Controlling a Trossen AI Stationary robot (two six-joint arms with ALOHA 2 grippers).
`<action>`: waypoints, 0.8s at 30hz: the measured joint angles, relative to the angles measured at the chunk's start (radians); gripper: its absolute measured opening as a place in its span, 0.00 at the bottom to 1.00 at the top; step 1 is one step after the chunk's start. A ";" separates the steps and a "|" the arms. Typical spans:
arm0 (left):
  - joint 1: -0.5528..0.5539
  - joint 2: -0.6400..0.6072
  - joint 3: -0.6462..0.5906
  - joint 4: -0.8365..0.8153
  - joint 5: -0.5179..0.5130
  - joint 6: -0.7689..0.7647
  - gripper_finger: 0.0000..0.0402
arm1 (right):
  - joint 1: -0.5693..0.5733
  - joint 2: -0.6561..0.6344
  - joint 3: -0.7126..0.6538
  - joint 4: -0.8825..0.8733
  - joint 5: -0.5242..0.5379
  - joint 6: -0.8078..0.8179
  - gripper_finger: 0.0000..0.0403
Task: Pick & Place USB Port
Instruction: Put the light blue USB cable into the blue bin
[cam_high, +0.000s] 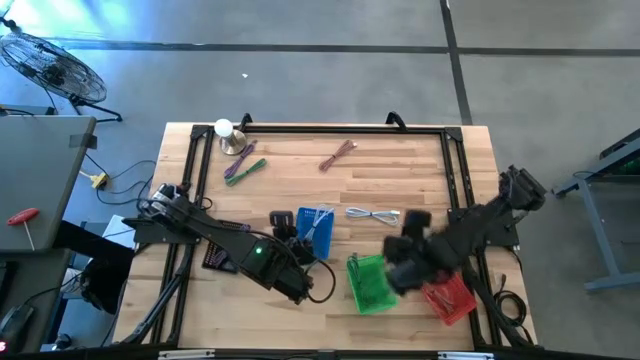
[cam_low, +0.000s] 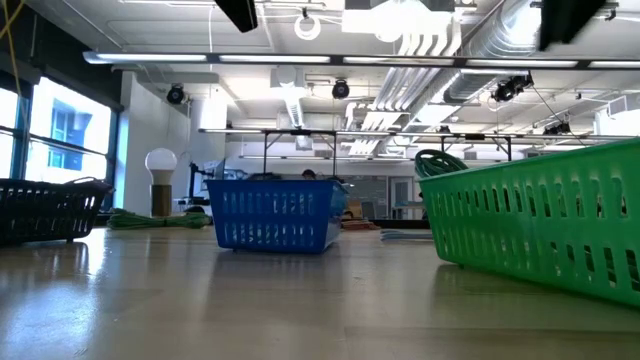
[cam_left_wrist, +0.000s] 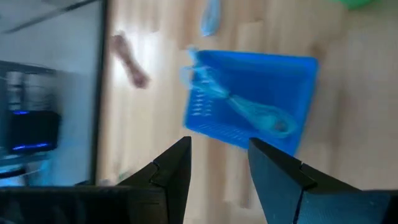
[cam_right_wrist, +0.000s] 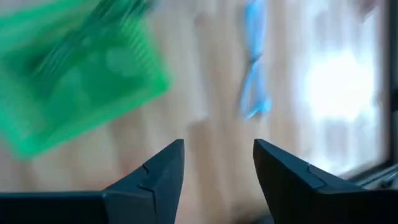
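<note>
On the pale wood-plank worktop (cam_high: 400, 170), framed by black rails, four slotted plastic baskets sit near the front edge: a black basket, a blue basket (cam_high: 316, 228), a green basket (cam_high: 371, 284) and a red basket (cam_high: 449, 298). A coiled light blue cable (cam_left_wrist: 252, 112) lies inside the blue one, and a green cable is in the green basket. A loose white-blue cable (cam_high: 372, 214) lies flat on the wood between the blue basket and the right arm. The left tool (cam_left_wrist: 219, 167) hovers by the blue basket, its dark wedge fingers apart and empty. The right tool (cam_right_wrist: 219, 165) hangs above the green basket, fingers also spread, gripping nothing.
</note>
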 joint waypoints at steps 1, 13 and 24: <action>0.000 -0.006 0.000 -0.014 -0.022 -0.007 0.38 | -0.035 0.000 0.013 0.001 0.013 -0.050 0.45; 0.028 -0.155 0.000 -0.136 -0.243 -0.004 0.38 | -0.527 0.000 -0.005 0.254 -0.170 -0.657 0.43; 0.204 -0.224 0.001 -0.134 -0.070 0.121 0.38 | -0.826 0.000 -0.215 0.401 -0.530 -0.966 0.41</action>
